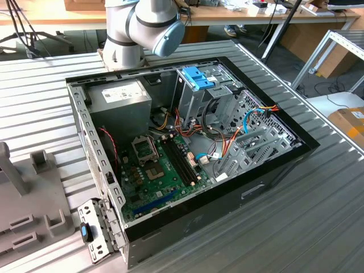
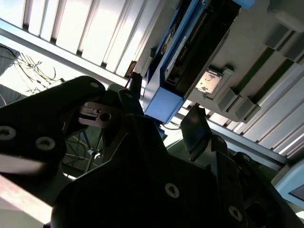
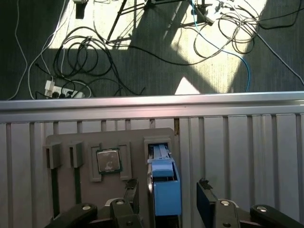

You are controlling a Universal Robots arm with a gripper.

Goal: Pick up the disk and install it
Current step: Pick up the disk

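Note:
The disk (image 3: 164,192) stands on edge in a slot of a grey fixture plate (image 3: 71,142), its light-blue bracket facing the camera. In the second wrist view the disk (image 2: 164,102) shows the same blue frame, with its dark edge running away from it. My gripper (image 3: 168,195) hangs over the disk, open, one finger on each side with a gap to the bracket on both sides. In the second wrist view my gripper (image 2: 164,111) straddles the blue end the same way. The arm's base (image 1: 122,48) stands behind the open computer case (image 1: 273,170).
A square processor chip (image 3: 108,160) lies in a pocket of the fixture beside the disk. Floor cables (image 3: 85,57) lie beyond the table's rail. Inside the case are a metal cage with blue tabs (image 1: 200,77), a power-supply box (image 1: 122,96) and the motherboard (image 1: 159,170).

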